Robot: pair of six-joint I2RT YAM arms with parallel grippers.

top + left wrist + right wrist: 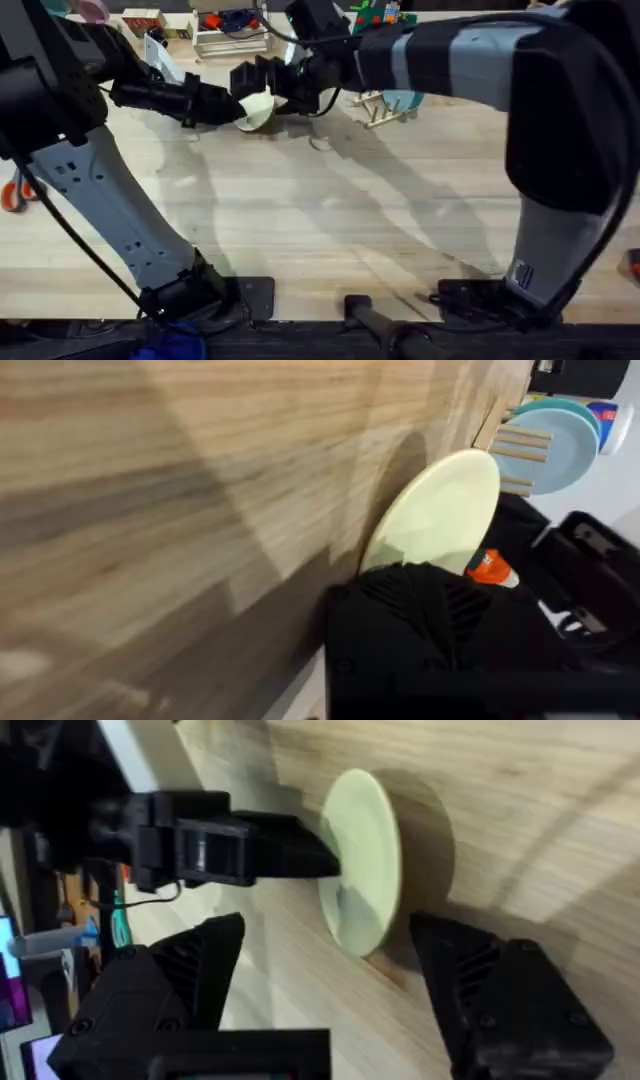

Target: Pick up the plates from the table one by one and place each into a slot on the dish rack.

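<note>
The cream-yellow plate [258,108] stands on edge above the table [350,220], near the far middle. My left gripper [225,108] is shut on the plate's rim from the left. In the left wrist view the same plate [440,510] rises out of my left gripper [425,575]. My right gripper [275,88] hangs open just beside the plate; in the right wrist view its fingers [190,970] straddle the plate [365,860] without touching it. The teal-blue plate [405,100] stands in the dish rack [375,108] to the right, seen also as plate [560,445] behind dowels [520,455].
A white frame stand [230,35], small boxes [140,20] and coloured toys [375,15] line the far edge. Orange-handled scissors [12,195] lie at the left edge. The near half of the table is bare wood.
</note>
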